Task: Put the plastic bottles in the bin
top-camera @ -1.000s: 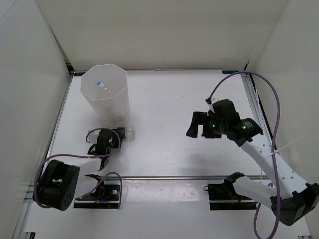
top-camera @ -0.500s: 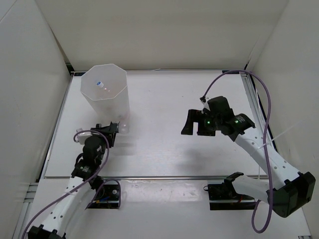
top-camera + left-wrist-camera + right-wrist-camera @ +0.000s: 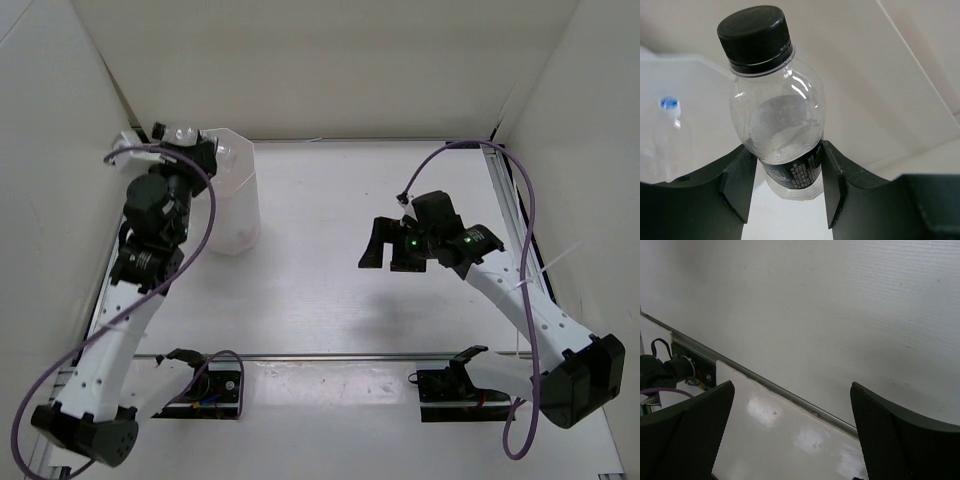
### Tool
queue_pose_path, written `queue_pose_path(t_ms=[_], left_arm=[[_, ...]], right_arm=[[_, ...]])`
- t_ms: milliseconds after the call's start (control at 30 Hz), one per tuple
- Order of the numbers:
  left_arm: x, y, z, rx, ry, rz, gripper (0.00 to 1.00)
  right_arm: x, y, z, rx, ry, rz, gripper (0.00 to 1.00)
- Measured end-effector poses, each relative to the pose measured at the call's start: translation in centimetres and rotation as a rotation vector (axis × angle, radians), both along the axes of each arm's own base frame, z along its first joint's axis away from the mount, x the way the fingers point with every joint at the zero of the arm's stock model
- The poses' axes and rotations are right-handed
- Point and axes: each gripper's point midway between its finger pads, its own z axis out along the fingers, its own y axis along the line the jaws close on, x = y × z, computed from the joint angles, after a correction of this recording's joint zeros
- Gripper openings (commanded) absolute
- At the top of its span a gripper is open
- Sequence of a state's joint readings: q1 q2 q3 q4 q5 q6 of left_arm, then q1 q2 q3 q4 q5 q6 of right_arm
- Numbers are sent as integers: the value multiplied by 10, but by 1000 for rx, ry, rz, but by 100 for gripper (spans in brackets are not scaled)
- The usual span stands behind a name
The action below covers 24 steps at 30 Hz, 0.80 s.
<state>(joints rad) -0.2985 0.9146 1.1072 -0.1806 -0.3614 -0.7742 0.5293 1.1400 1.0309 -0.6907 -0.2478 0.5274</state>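
My left gripper (image 3: pixel 195 148) is shut on the black-capped bottle (image 3: pixel 183 131) and holds it up at the bin's (image 3: pixel 237 205) far left rim. In the left wrist view the clear bottle (image 3: pixel 775 115), with black cap and dark label, stands upright between my fingers (image 3: pixel 740 175). The bin's pale inside (image 3: pixel 700 115) lies to its left, with a blue-capped bottle (image 3: pixel 669 104) down in it. My right gripper (image 3: pixel 385 257) hangs open and empty above the table right of centre; in its wrist view (image 3: pixel 790 395) only the table, its near-edge rail and the white surface in front of it show between the jaws.
White enclosure walls stand close on the left, back and right. A metal rail (image 3: pixel 330 355) runs along the table's near edge, with the two arm bases (image 3: pixel 205 385) (image 3: pixel 450 385) and purple cables in front of it.
My left arm has risen from the table beside the bin's foot up to the bin's rim, carrying the black-capped bottle. My right gripper has drifted slightly left.
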Motion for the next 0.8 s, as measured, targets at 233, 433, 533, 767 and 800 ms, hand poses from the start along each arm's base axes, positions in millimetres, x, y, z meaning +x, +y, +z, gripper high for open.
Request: queue_pose_path(t_ms=[233,433,533,767,800], left_arm=[[59,7,10,237,63,107,68],[67,17,-3,356,123,155,100],[50,25,7,357,94,171,100],[-29,50,9,371,1,187,100],[-44,55,8,369,-18,192,100]], right_arm=[[4,5,0,7,14,0,100],[6,5,4,14,3,-8,100],[7,2,6,5,-13,-22,100],[17,-8,9,-41,-58,-71,100],[20,-9,11,-52,-63,-82,100]])
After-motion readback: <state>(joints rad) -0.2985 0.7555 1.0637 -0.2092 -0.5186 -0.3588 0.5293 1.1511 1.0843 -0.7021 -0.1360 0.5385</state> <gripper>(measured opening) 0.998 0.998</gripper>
